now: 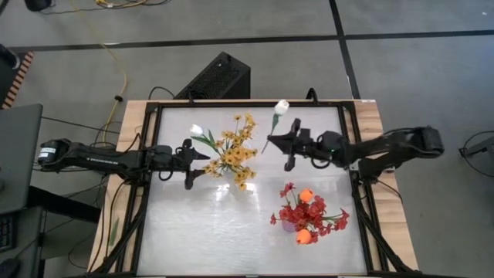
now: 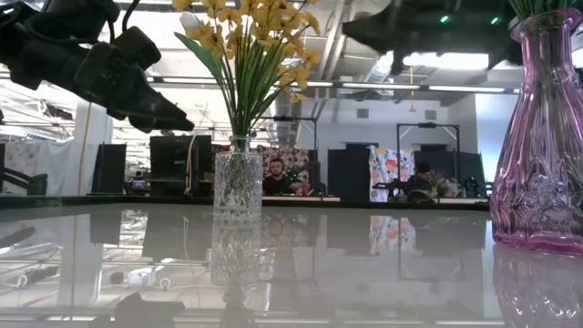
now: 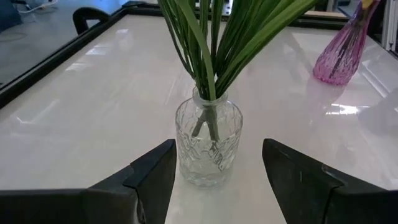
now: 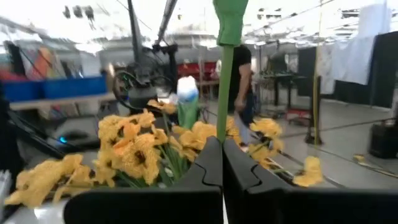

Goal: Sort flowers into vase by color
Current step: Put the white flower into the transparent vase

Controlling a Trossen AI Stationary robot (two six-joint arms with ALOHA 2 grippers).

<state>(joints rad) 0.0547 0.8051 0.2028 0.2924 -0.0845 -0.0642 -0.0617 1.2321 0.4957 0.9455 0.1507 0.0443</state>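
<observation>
A clear glass vase (image 3: 207, 144) stands left of the table's middle and holds yellow flowers (image 1: 235, 150) and a white tulip (image 1: 197, 130). My left gripper (image 3: 217, 149) is open just left of it, one finger on either side of the vase, touching nothing. My right gripper (image 1: 272, 140) hovers right of the yellow flowers, shut on the stem of a second white tulip (image 1: 282, 106), which is lifted off the table. A pink vase (image 1: 289, 225) with red and orange flowers (image 1: 307, 212) stands on the table at the near right. My right gripper pinches the white tulip's green stem (image 4: 222, 127) between its two fingers, toward the stem's lower end. The fingers come roughly level from the table's right and lie across the stem. The tulip is lifted clear, its bud toward the far edge.
A black frame (image 1: 154, 108) runs around the glossy white tabletop. A black box (image 1: 216, 77) sits on the floor beyond the far edge. People and furniture show in the room behind. Bare tabletop lies near the front left (image 1: 201, 239).
</observation>
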